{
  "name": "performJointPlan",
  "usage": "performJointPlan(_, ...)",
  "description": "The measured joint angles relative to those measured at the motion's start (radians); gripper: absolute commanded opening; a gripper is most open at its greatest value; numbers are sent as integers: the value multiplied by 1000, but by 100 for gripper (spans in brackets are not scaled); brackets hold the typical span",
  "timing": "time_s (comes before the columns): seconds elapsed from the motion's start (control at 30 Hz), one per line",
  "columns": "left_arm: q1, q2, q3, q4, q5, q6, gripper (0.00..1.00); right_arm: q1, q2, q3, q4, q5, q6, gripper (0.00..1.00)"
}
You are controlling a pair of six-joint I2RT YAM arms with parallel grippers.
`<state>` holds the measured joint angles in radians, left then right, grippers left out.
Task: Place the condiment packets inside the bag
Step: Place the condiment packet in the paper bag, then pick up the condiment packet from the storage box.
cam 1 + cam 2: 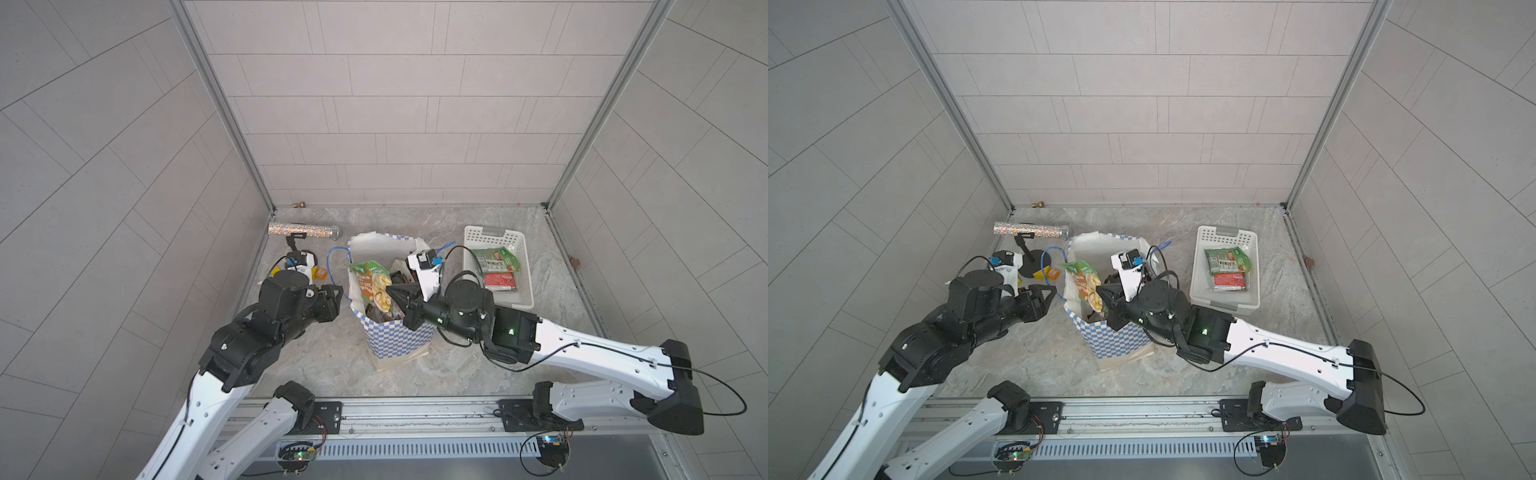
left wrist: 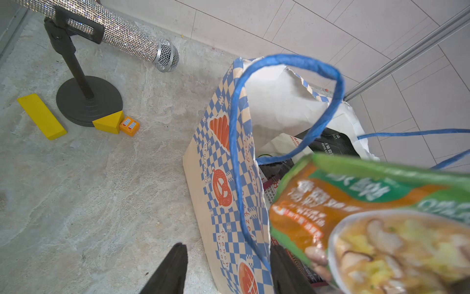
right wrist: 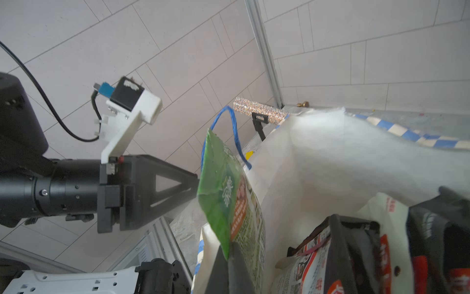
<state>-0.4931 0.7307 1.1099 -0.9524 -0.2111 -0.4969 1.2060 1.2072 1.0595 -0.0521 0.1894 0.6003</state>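
The checkered bag [image 1: 399, 336] [image 1: 1117, 336] stands upright mid-table with its mouth open. My right gripper [image 1: 392, 291] [image 3: 229, 248] is shut on the lower edge of the green-orange condiment packet [image 1: 374, 286] [image 3: 223, 185], which stands upright over the bag's left rim. Black-and-red packets [image 3: 356, 254] lie inside against the white lining [image 3: 330, 157]. My left gripper [image 1: 336, 291] [image 2: 229, 247] is open, its jaws either side of the bag's left wall [image 2: 218, 163] and blue handle [image 2: 236, 122], gripping nothing. A white-green packet [image 1: 496, 259] and a red one [image 1: 500, 280] lie in the white basket [image 1: 490, 232].
A glittery microphone [image 1: 303, 230] [image 2: 122, 33] rests on a black stand [image 2: 89, 101] at the back left. Beside the stand's base lie two yellow blocks [image 2: 42, 115] [image 2: 109, 122] and a small orange block [image 2: 129, 126]. The basket stands right of the bag, near the right wall.
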Motion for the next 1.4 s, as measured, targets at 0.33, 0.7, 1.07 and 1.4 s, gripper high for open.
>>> performJointPlan(0.33, 0, 3, 0, 2, -1, 15, 56, 29, -69, -88, -70, 43, 56, 41)
performJointPlan(0.7, 0, 20, 0, 7, 5, 18, 56, -463, -242, -41, -388, 37, -14, 69)
performJointPlan(1.07, 0, 16, 0, 9, 17, 18, 56, -1226, 86, -171, -454, -325, -53, 82)
performJointPlan(1.4, 0, 20, 0, 9, 24, 23, 56, -1236, 314, -203, -221, -411, 124, 62)
